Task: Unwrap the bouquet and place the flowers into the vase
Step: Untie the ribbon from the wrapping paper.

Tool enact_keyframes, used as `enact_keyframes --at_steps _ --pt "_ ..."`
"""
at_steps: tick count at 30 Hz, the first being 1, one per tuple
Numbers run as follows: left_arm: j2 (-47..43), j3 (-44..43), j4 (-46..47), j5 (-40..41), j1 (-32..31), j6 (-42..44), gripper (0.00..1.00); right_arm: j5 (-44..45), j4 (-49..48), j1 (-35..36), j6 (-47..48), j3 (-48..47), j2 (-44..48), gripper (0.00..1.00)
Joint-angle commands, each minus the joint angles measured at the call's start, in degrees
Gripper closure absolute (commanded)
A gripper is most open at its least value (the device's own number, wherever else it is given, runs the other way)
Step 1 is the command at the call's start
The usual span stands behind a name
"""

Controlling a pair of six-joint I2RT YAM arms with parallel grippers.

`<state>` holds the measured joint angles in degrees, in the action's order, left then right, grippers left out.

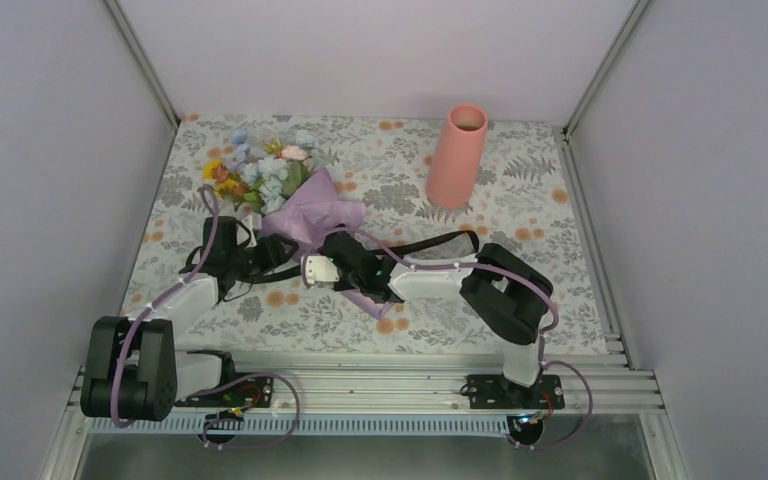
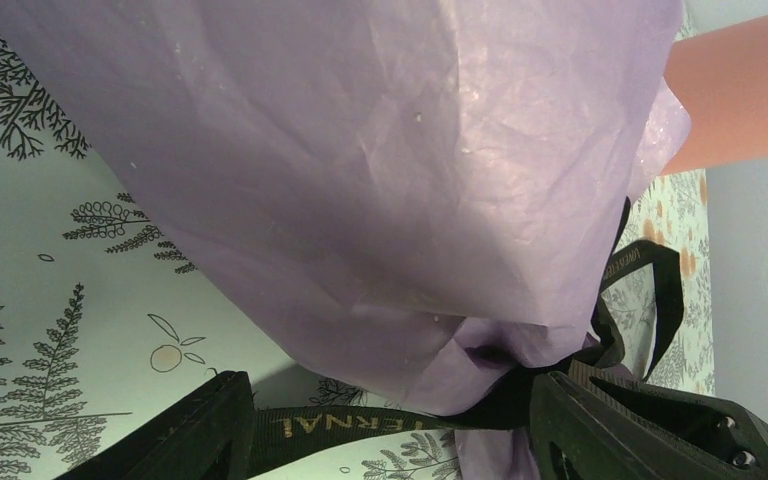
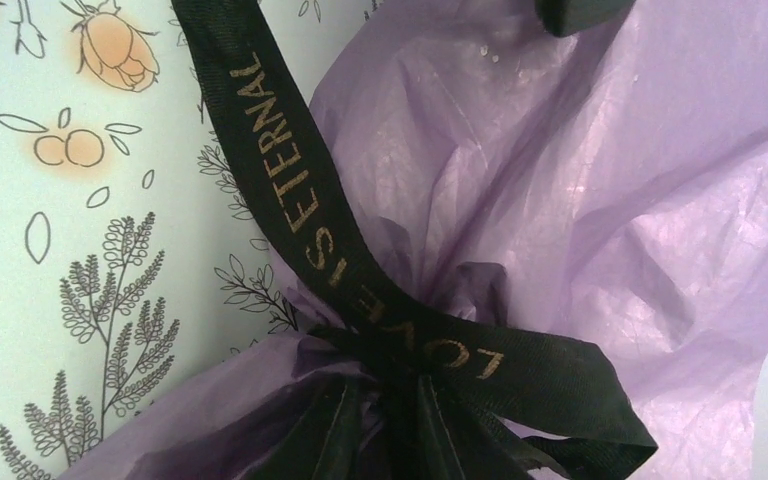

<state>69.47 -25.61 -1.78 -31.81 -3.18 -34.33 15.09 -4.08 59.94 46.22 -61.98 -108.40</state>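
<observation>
Now left gripper point(image 2: 392, 410) gapes wide astride the ribbon point(image 3: 300, 200) at the bouquet point(image 1: 305, 208) knot; right gripper point(image 1: 340, 250) close over it (grip impossible to tell)

A lab test booth: plain white panel walls point(image 1: 360, 50), aluminium rails point(image 1: 410, 385) along the bottom, floral tablecloth point(image 1: 390, 160).

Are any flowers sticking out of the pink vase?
No, nothing pokes out of the vase; the flowers lie bunched in the purple paper.
</observation>
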Motion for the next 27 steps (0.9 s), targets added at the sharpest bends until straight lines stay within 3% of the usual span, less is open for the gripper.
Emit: enact_keyframes --at_steps 1,5,19,23,27 --pt "0.27 0.09 2.26 0.50 -0.35 0.09 0.31 1.74 0.86 -0.60 1.56 -1.75 -1.61 0.86" --pt "0.10 0.08 1.80 0.69 -0.34 0.33 0.31 1.38 1.91 -0.61 1.83 -2.19 -0.79 0.95" --pt "-2.37 0.17 0.48 1.75 -0.35 0.48 0.31 -3.79 7.09 -2.37 -0.44 -1.89 6.40 0.96" --pt "-2.24 0.24 0.54 1.58 -0.34 0.58 0.31 -5.96 7.54 -3.33 -1.54 -1.93 6.78 0.80" --pt "-2.07 0.27 0.89 1.26 -0.34 0.41 0.31 -7.66 8.28 -3.19 -2.18 -2.18 5.80 0.77"
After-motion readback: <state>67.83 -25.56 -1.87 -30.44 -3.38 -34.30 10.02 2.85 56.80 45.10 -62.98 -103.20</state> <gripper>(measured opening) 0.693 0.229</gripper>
